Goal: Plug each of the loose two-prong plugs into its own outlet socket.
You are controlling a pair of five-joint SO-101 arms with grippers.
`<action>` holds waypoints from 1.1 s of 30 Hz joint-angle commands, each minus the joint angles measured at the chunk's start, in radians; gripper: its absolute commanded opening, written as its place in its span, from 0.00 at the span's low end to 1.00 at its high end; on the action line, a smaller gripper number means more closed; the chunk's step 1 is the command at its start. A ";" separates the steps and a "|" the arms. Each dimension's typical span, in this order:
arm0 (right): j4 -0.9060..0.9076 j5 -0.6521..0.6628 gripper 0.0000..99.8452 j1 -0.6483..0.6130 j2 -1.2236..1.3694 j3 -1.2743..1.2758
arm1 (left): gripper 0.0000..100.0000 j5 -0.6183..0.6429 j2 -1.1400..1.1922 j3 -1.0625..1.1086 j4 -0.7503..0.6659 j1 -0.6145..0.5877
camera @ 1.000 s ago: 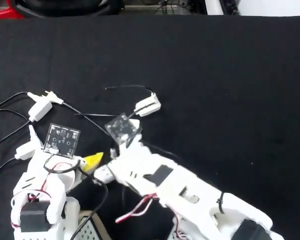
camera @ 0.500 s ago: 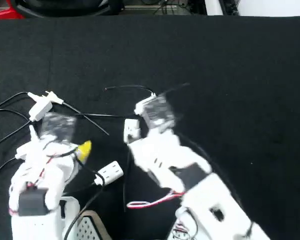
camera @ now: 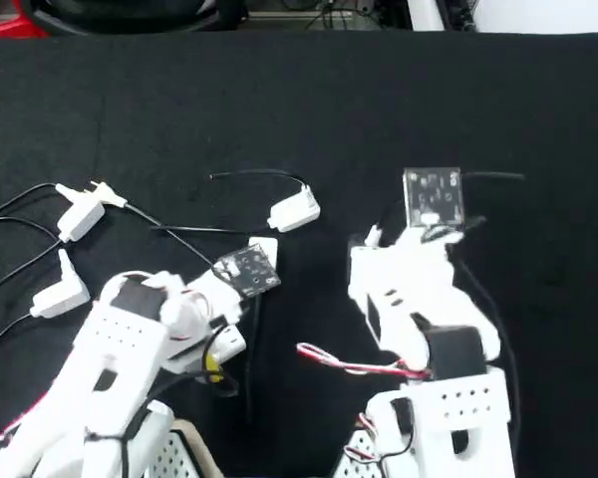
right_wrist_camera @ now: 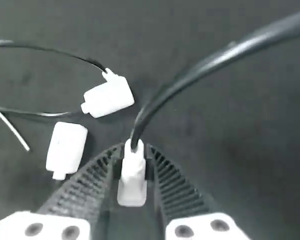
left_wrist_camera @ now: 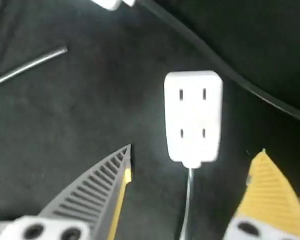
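Note:
My right gripper (right_wrist_camera: 134, 149) is shut on a small white two-prong plug (right_wrist_camera: 133, 176) whose black cable (right_wrist_camera: 200, 67) arcs away. In the high view that arm stands right of centre, its cable (camera: 498, 177) trailing right. My left gripper (left_wrist_camera: 195, 152) is open, a grey finger (left_wrist_camera: 97, 185) and a yellow finger (left_wrist_camera: 267, 187) either side of a white outlet block (left_wrist_camera: 192, 117) with two pairs of slots, lying on the cloth. Another white plug (camera: 294, 211) (right_wrist_camera: 107, 97) lies loose beside a white block (camera: 266, 245) (right_wrist_camera: 66, 142).
Two more white plugs (camera: 80, 211) (camera: 60, 294) on black cables lie at the table's left. Black cables (camera: 174, 239) cross the black cloth between them and the centre. The far third of the table (camera: 379, 100) and its right side are bare cloth.
The right arm swung from the lower centre up and to the right, now with a plug and its cable. The left arm shifted right, over the outlet block.

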 commanded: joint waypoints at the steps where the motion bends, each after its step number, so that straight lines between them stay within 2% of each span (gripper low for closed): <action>1: -0.002 0.002 0.01 0.015 0.059 -0.074 | 0.36 -0.002 0.101 -0.008 -0.129 0.013; 6: 0.000 0.002 0.01 0.015 0.051 -0.070 | 0.36 0.032 0.158 0.042 -0.244 0.010; 12: 0.005 0.002 0.01 0.015 0.047 -0.068 | 0.36 0.032 0.141 0.081 -0.242 0.050; 15: 0.002 -0.038 0.01 0.012 0.047 -0.051 | 0.36 0.035 0.141 0.084 -0.244 0.068; 21: 0.003 -0.054 0.01 0.012 0.047 -0.042 | 0.22 0.106 0.149 0.073 -0.244 0.073; 29: 0.005 -0.055 0.01 0.014 0.047 -0.042 | 0.19 0.120 0.141 0.077 -0.242 0.070; 33: 0.005 -0.055 0.01 0.014 0.047 -0.041 | 0.09 0.118 0.140 0.024 -0.242 0.041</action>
